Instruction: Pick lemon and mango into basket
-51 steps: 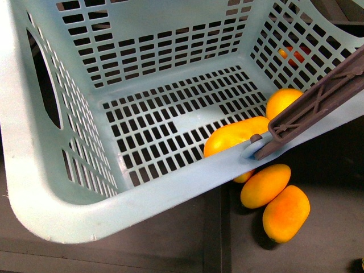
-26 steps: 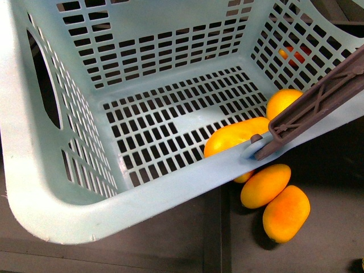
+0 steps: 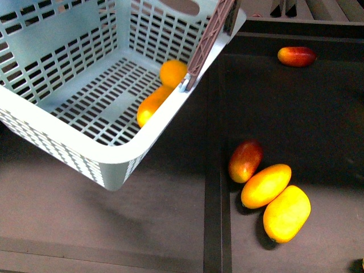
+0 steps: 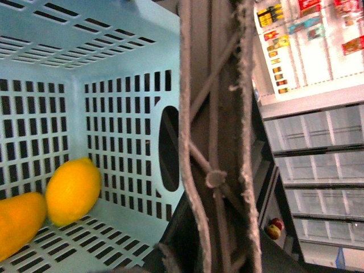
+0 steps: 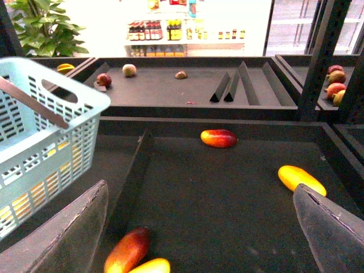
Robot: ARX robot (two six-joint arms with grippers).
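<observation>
The light teal basket (image 3: 85, 153) hangs tilted at the upper left of the front view. In it lie a lemon (image 3: 173, 72) and an orange mango (image 3: 152, 105). My left gripper (image 4: 213, 250) is shut on the basket's brown handle (image 4: 216, 142); the lemon (image 4: 73, 190) and mango (image 4: 17, 224) also show in the left wrist view. My right gripper (image 5: 202, 239) is open and empty above the dark shelf, with the basket (image 5: 51, 131) off to one side. It does not show in the front view.
Three mangoes lie together on the dark shelf: red-yellow (image 3: 245, 160), orange (image 3: 265, 185) and yellow (image 3: 286, 213). A red mango (image 3: 296, 56) lies further back. A raised divider (image 3: 211, 187) splits the shelf. In the right wrist view a yellow mango (image 5: 301, 179) lies apart.
The basket has swung up and to the left in the front view, away from the camera. This uncovered the shelf and the red-yellow mango beside the two orange ones.
</observation>
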